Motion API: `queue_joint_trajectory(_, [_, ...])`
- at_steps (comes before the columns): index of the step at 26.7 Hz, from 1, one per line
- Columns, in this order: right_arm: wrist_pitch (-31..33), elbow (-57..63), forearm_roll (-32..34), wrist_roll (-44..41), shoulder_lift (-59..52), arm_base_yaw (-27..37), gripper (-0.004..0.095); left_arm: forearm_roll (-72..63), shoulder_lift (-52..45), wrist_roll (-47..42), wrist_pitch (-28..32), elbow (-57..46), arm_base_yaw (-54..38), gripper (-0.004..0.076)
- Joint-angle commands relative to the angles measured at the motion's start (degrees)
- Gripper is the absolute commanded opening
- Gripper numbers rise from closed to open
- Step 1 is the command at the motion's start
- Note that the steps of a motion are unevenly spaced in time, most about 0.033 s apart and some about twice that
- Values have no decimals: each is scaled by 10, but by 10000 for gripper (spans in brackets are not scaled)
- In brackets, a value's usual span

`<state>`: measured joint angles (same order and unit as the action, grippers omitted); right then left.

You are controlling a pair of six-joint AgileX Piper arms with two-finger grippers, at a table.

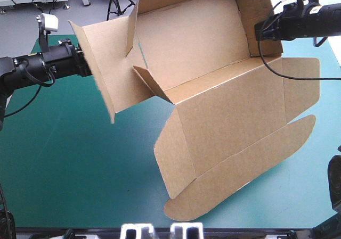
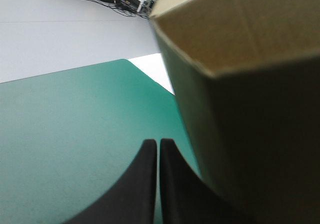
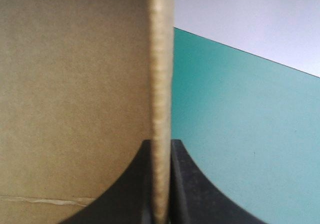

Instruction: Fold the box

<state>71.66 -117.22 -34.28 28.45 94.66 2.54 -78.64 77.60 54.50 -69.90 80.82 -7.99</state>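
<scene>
Brown box (image 1: 224,106) on teal-green cover (image 1: 64,159) — right hand (image 3: 161,145) tight on it, left hand (image 2: 158,144) together

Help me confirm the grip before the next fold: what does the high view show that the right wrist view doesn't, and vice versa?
Only the high view: the whole box with its walls raised, its lid spread toward the table's near edge, and the left gripper at the outside of the left wall. Only the right wrist view: the right gripper shut on a wall's edge, the board between its black fingers. Both: the brown box and the teal-green cover.
</scene>
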Motion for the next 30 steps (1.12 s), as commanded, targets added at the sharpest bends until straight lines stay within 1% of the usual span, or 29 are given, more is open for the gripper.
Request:
queue_joint_trajectory(1, [-47, -17, 14, -36, -29, -31, -18, -51, -15, 5, -40, 16, 39, 12])
queue_joint_trajectory(4, [-85, -17, 57, -67, -28, -59, -18, -45, -15, 10, -38, 16, 66, 18])
queue_joint_trajectory(5, [-95, -17, 73, -75, -28, -68, -18, -38, -15, 10, -36, 16, 70, 34])
queue_joint_trajectory(6, [-106, -17, 100, -93, -28, -84, -17, -29, -15, 10, -34, 16, 74, 70])
queue_joint_trajectory(7, [-110, -17, 114, -101, -28, -91, -17, -27, -15, 10, -34, 16, 74, 113])
queue_joint_trajectory(8, [-118, -17, 145, -114, -28, -106, -17, -31, -15, 10, -35, 16, 74, 193])
queue_joint_trajectory(10, [-123, -17, 180, -136, -22, -121, -17, -40, -15, 9, -35, 16, 74, 364])
queue_joint_trajectory(12, [-123, -17, 185, -139, -18, -127, -17, -45, -15, 7, -35, 16, 74, 454])
queue_joint_trajectory(13, [-123, -17, 186, -142, -12, -128, -17, -45, -15, 2, -35, 16, 74, 473])
queue_joint_trajectory(18, [-132, -17, 184, -155, 9, -135, -17, -61, -15, 2, -40, 16, 74, 475])
queue_joint_trajectory(20, [-140, -17, 166, -158, 18, -136, -17, -56, -15, 2, -33, 16, 74, 475])
queue_joint_trajectory(23, [-148, -17, 153, -159, 29, -137, -17, -29, -15, 0, -3, 16, 74, 475])
queue_joint_trajectory(27, [-158, -17, 172, -159, 33, -160, -17, 24, -15, -13, 45, 16, 74, 475])
queue_joint_trajectory(30, [-173, -17, 174, -159, 33, -175, -17, 49, -15, -27, 72, 16, 74, 475])
